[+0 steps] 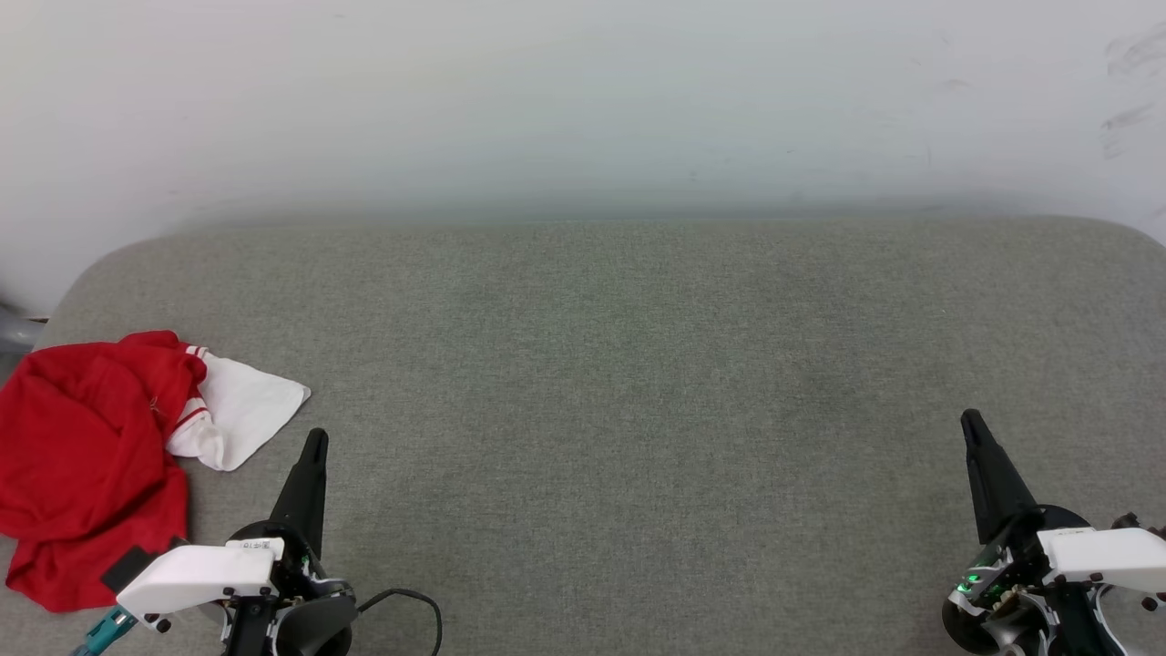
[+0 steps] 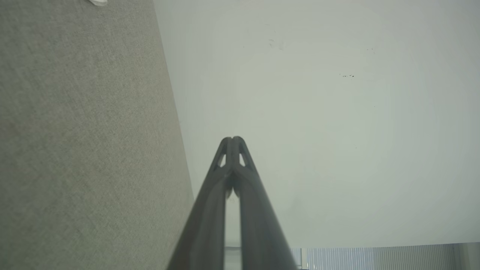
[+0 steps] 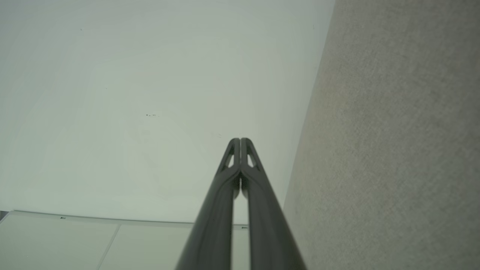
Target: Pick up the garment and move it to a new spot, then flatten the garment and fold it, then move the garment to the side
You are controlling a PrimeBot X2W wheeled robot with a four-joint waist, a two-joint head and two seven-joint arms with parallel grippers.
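Note:
The garment (image 1: 86, 456), red with a white sleeve and red-and-white striped trim, lies crumpled at the left edge of the grey padded surface (image 1: 619, 364). Its white sleeve spreads toward the middle, and a scrap of white (image 2: 98, 2) shows at the top of the left wrist view. My left gripper (image 1: 316, 439) stands just right of the sleeve, apart from it, shut and holding nothing (image 2: 233, 139). Far off at the lower right my right gripper (image 1: 969, 419) is also shut and holds nothing (image 3: 240, 140).
A pale wall (image 1: 583, 100) rises behind the surface's far edge. The surface's rounded corners show at the far left and far right. A black cable (image 1: 414, 601) loops on the surface by my left wrist. A wide stretch of grey fabric lies between the two grippers.

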